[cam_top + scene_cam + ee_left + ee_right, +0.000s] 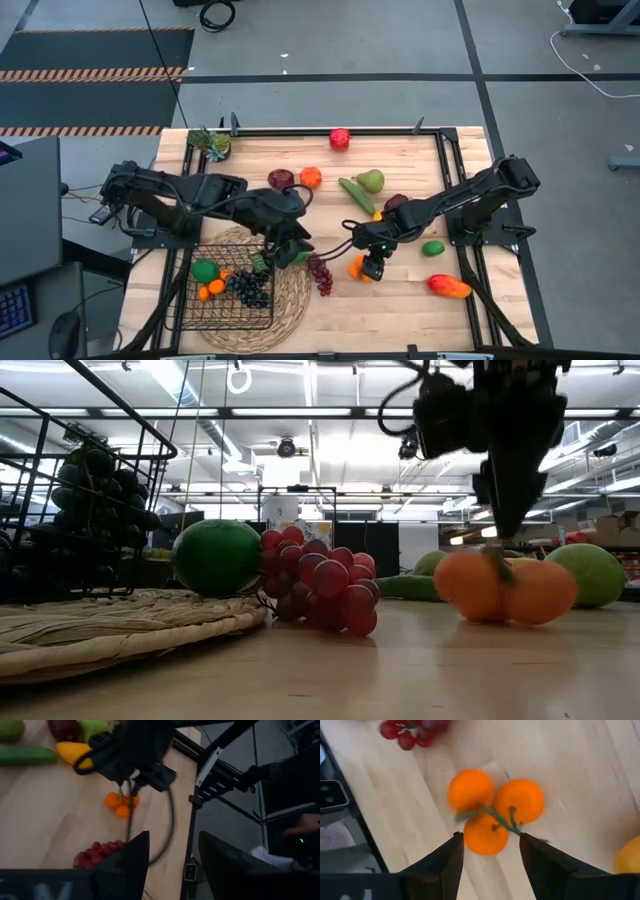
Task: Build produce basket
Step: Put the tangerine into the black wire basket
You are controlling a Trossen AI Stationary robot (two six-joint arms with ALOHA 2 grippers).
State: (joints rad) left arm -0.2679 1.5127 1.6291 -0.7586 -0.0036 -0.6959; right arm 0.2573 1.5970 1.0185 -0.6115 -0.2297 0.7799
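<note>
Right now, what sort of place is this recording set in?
Probably a robotics lab or workshop: a wooden table in a metal frame on a concrete floor with hazard-striped matting, exposed ceiling ducts and strip lights in the low view, and toy produce for practice.

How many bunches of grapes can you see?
2. A dark purple grape bunch lies inside the black wire basket; a red grape bunch lies on the wooden table beside the woven mat. More may be hidden.

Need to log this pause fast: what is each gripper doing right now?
Left gripper: open, holding nothing, above the mat's edge by the basket.
Right gripper: open, over the orange cluster, holding nothing.
</note>
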